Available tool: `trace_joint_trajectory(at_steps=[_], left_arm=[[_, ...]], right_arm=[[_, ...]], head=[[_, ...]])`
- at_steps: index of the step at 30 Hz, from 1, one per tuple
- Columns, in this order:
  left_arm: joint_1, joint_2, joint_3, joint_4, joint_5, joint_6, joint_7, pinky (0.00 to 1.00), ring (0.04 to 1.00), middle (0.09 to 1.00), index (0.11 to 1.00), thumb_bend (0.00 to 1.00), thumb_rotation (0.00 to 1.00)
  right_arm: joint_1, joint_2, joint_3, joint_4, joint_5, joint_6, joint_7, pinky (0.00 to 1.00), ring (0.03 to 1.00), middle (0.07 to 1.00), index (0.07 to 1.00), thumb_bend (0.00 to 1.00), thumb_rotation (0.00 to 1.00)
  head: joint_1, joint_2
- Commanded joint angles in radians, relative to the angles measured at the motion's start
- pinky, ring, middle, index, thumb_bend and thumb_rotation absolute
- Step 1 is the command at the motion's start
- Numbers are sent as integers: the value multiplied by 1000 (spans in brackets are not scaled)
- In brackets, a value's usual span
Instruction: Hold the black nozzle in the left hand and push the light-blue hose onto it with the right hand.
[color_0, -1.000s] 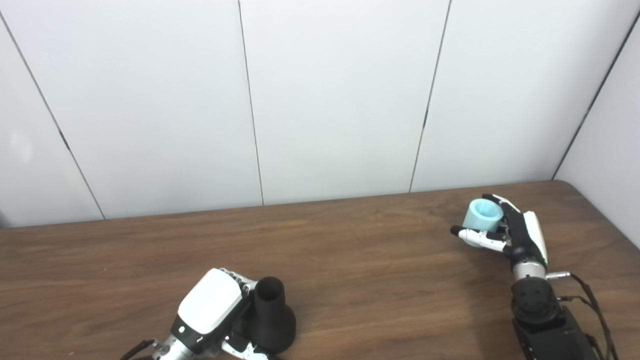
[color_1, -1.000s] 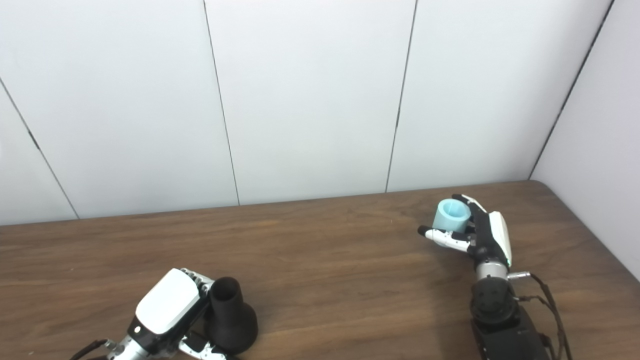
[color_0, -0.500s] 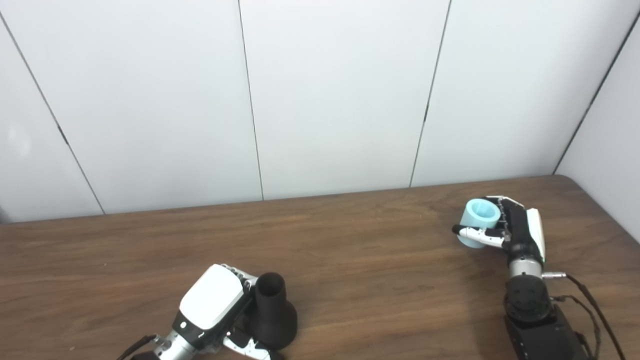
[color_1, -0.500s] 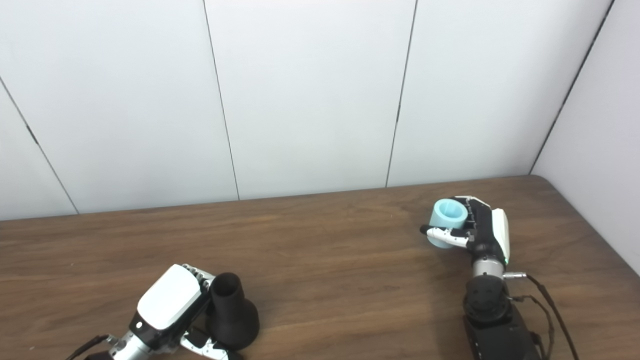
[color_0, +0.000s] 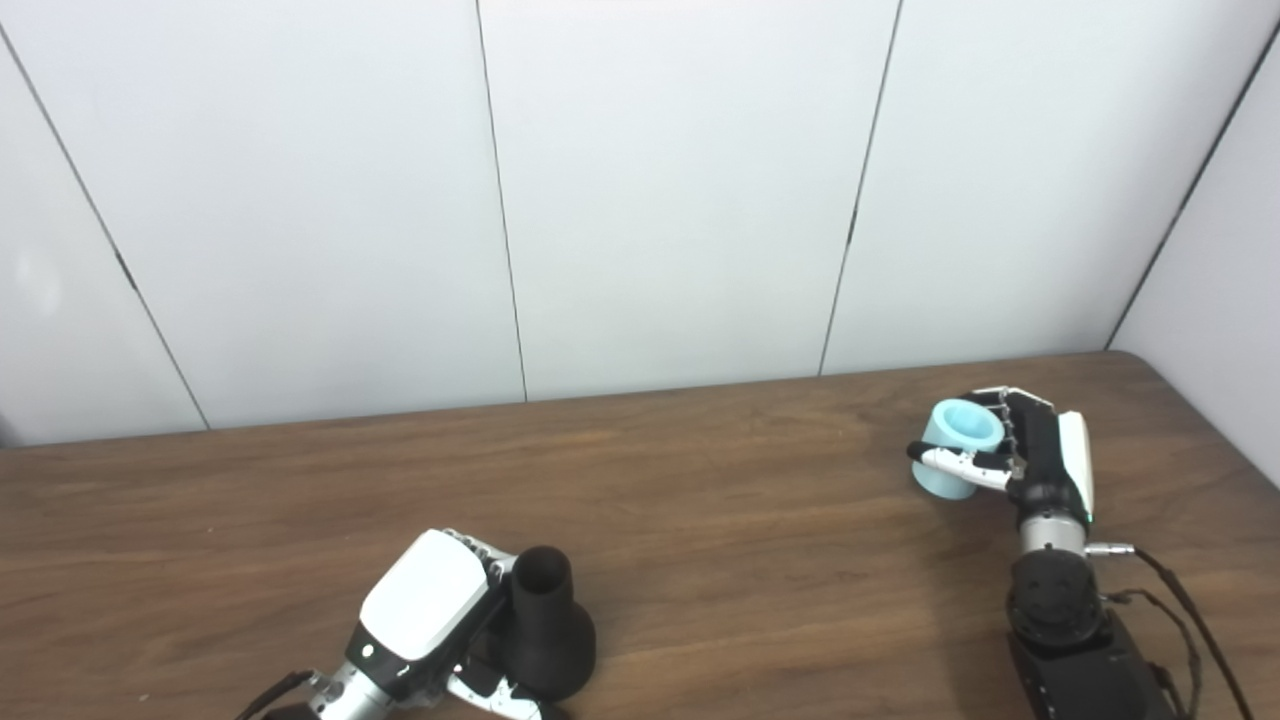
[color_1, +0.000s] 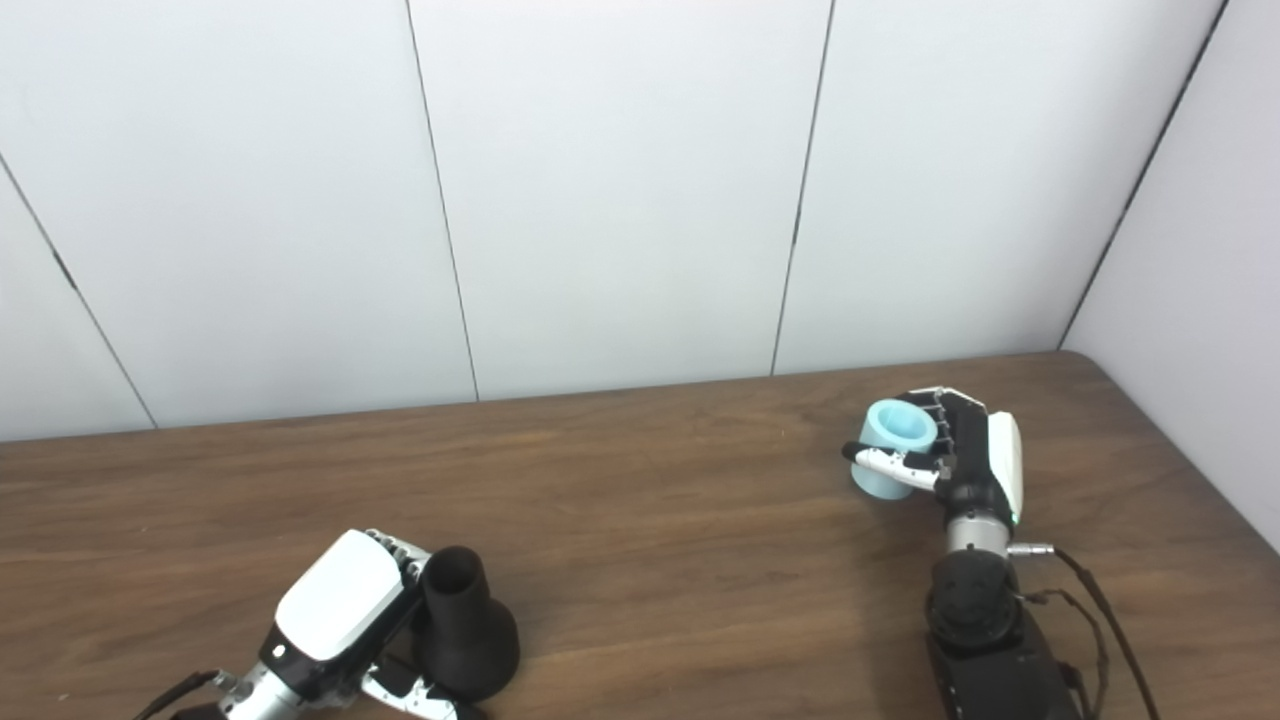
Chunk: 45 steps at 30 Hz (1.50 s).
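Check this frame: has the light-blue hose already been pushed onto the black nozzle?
No, the light-blue hose sits in the right hand, far across the table from the black nozzle.

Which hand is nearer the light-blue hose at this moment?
Right. The right hand is wrapped around the light-blue hose; the left hand is far across the table, gripping the black nozzle.

Bare table (color_0: 760, 540) is seen between the left hand (color_0: 425, 615), closed round the black nozzle (color_0: 545, 625), and the right hand (color_0: 1035, 455), closed round the light-blue hose (color_0: 955, 440). Passage beyond is blocked by the wall panels (color_0: 660, 190).
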Motion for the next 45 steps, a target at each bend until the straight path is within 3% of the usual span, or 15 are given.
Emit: trace_joint_trajectory(at_steps=[1, 15, 31, 42, 45], left_arm=[[100, -48, -52, 51, 22, -7, -4, 78, 127, 196, 482, 520, 40], [101, -51, -54, 49, 17, -10, -14, 84, 134, 213, 483, 519, 39], [100, -61, -60, 49, 21, 3, -46, 80, 129, 200, 482, 519, 39], [93, -84, -69, 79, 41, 12, -25, 79, 129, 202, 482, 520, 40], [88, -88, -74, 86, 50, 13, -21, 75, 126, 198, 482, 520, 40]], right_arm=[[-19, -31, 5, -47, -20, -54, -10, 406, 451, 474, 501, 527, 0], [21, -45, 63, -186, -48, -75, 76, 370, 423, 467, 517, 523, 0], [77, -5, 132, -444, -74, 9, 232, 376, 414, 461, 525, 522, 0], [85, 62, 207, -674, -75, 96, 360, 343, 411, 467, 513, 522, 0], [79, 79, 231, -710, -81, 99, 387, 290, 360, 461, 520, 521, 0]], head=[[4, 0], [15, 5], [46, 15], [98, 19], [105, 19]])
